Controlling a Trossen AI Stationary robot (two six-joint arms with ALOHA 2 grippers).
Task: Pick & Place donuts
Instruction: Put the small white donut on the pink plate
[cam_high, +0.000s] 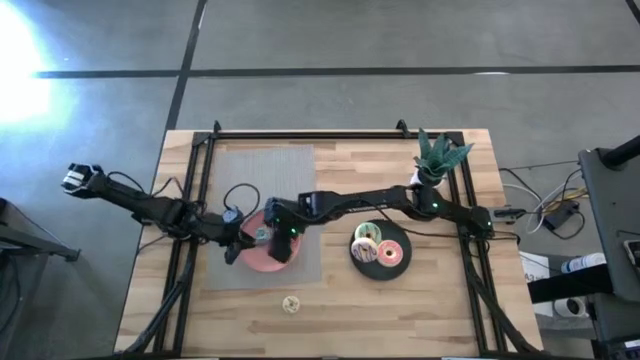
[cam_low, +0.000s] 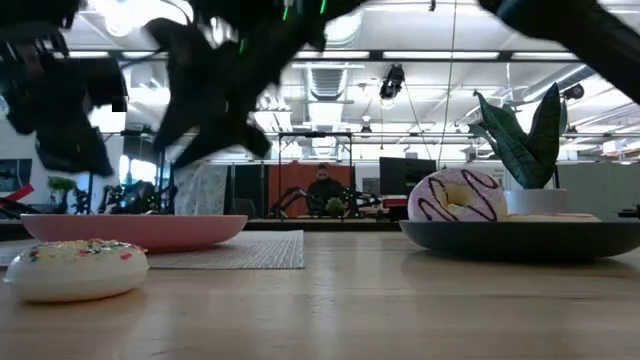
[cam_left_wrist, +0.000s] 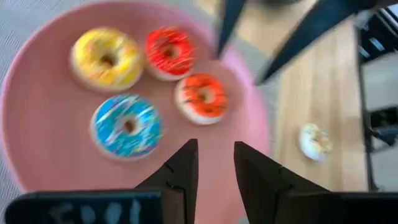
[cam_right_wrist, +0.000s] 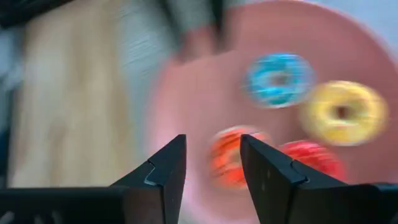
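I have both arms over the pink plate (cam_high: 258, 256) on the grey mat (cam_high: 262, 180), left of the worktop's (cam_high: 330, 300) middle. My right hand (cam_right_wrist: 212, 163) hangs just above the plate with its fingers apart and nothing between them; the orange donut (cam_right_wrist: 229, 155) lies on the plate directly beneath the gap. My left hand (cam_left_wrist: 215, 167) hovers over the plate from the other side, fingers parted a little and empty. Four small donuts lie on the pink plate: the yellow donut (cam_left_wrist: 107, 59), the red donut (cam_left_wrist: 169, 52), the orange one and the blue donut (cam_left_wrist: 127, 125). A white sprinkled donut (cam_low: 76, 268) lies alone on the bare wood near the front edge. On the black plate (cam_high: 396, 266) to the right lie a white iced donut (cam_high: 366, 234), a pink donut (cam_high: 389, 251) and a green one (cam_high: 365, 251). A potted plant (cam_high: 438, 158) stands at the back right.
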